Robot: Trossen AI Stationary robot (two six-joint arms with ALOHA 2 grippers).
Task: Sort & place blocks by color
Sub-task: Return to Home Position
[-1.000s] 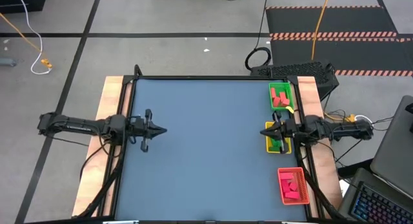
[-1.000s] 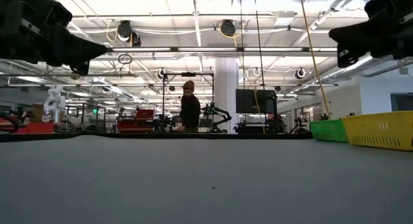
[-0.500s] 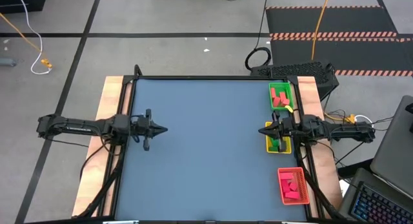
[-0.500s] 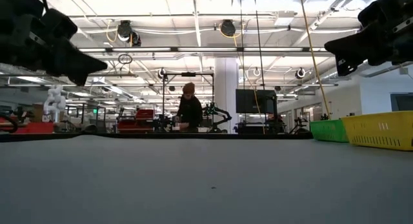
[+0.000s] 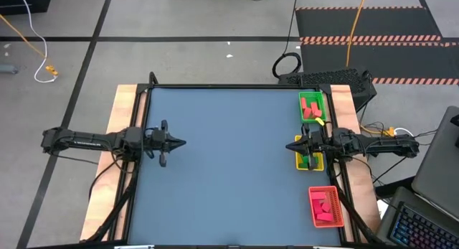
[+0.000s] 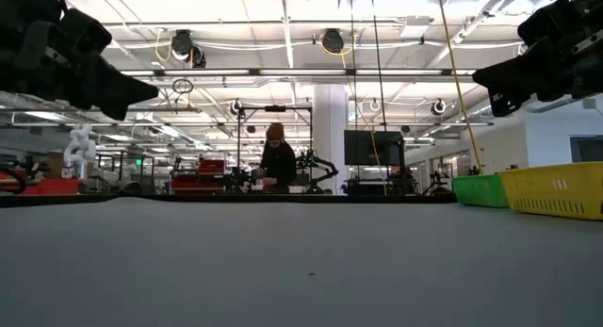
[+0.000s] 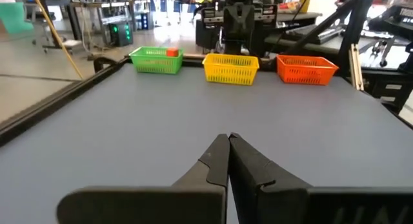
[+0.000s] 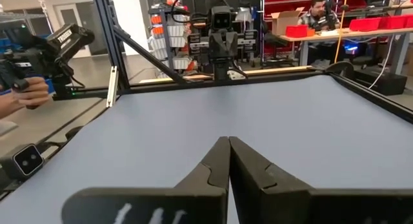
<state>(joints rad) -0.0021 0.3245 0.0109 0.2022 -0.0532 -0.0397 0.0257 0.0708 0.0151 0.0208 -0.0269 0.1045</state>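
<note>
Nearest, at the right edge of the table (image 5: 229,184): red tray (image 5: 311,206), with pink blocks (image 5: 326,208) lying inside.

A bit farther along that same edge: yellow tray (image 5: 298,163), with green blocks (image 5: 308,161) inside, partly hidden under the right arm. Right gripper (image 5: 291,146) up in the air, just past the tray's inner side, pointing at the middle of the table. Fingers pressed together tip to tip, holding nothing.

Straight across, by the left edge: left gripper (image 5: 181,143), also up off the table and pointing in at the middle. Fingers closed tight too, with nothing held. Well apart from the right gripper, with the wide table top in between.

Even farther along the right edge: green tray (image 5: 301,109), with red blocks (image 5: 310,110) in it. Near the yellow tray, and apart from the right gripper.

All three trays in one row down the right side. Every block in sight inside a tray. Seen from the left wrist, one red block poking up above the green tray's wall.

Beyond the far edge, out in the room: a person (image 6: 277,157) at a bench, under bright ceiling lights.
</note>
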